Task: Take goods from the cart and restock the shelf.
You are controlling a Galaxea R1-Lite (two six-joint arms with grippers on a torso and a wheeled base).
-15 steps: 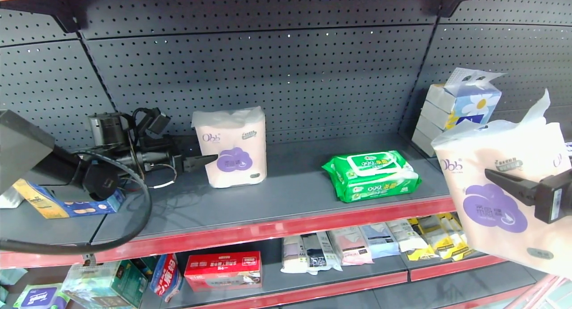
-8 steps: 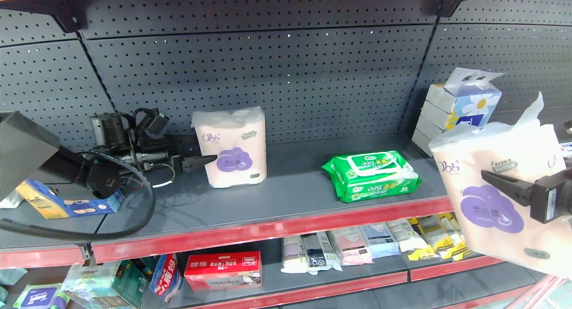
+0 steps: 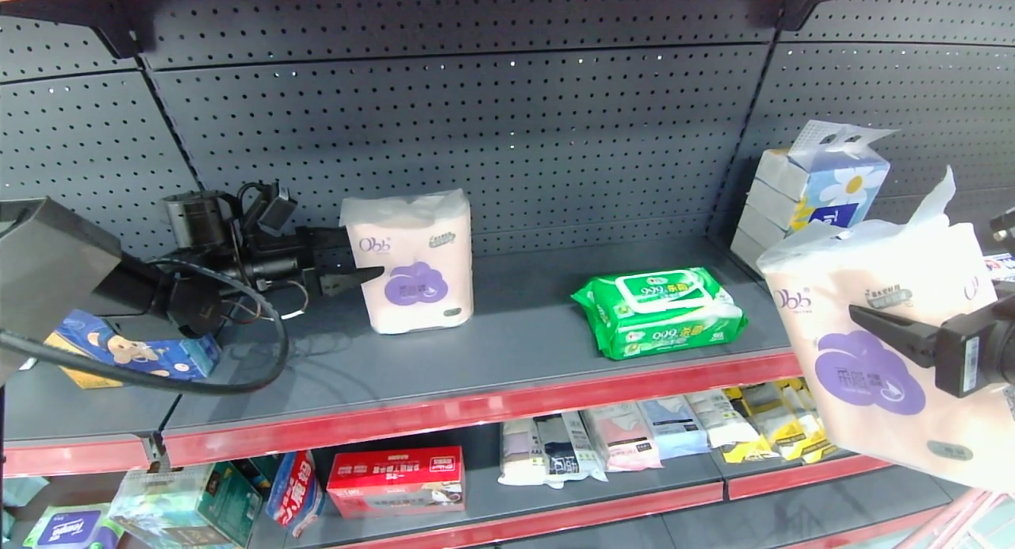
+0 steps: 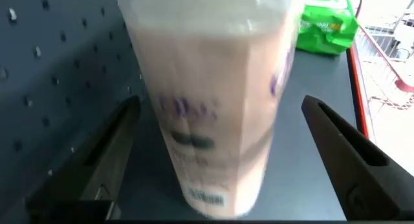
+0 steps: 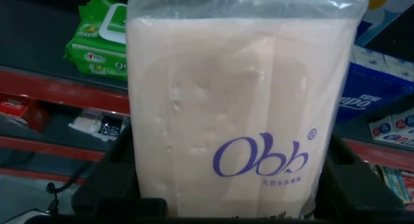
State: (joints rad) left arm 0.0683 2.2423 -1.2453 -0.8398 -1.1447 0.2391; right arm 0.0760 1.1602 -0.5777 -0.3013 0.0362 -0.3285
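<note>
Nearest you, your right gripper (image 3: 872,323) was clamped on the held pack (image 3: 864,398), one finger pressed across its printed face and the other on the far side. The pack hung in the air in front of the shelf (image 3: 507,351), off toward its right end, standing on end with its long axis near upright and its top tipped a little. From there the bare stretch of shelf lay forward and to the left, past the red lip and beyond the wipes (image 3: 658,311). I judged the shelved pack to be what your next move turned on, with the left arm the one to make it. Farther back, the shelved pack (image 3: 412,263) stood upright near the back panel. Your left gripper (image 3: 357,265) had its fingers spread either side of it, not gripping.
</note>
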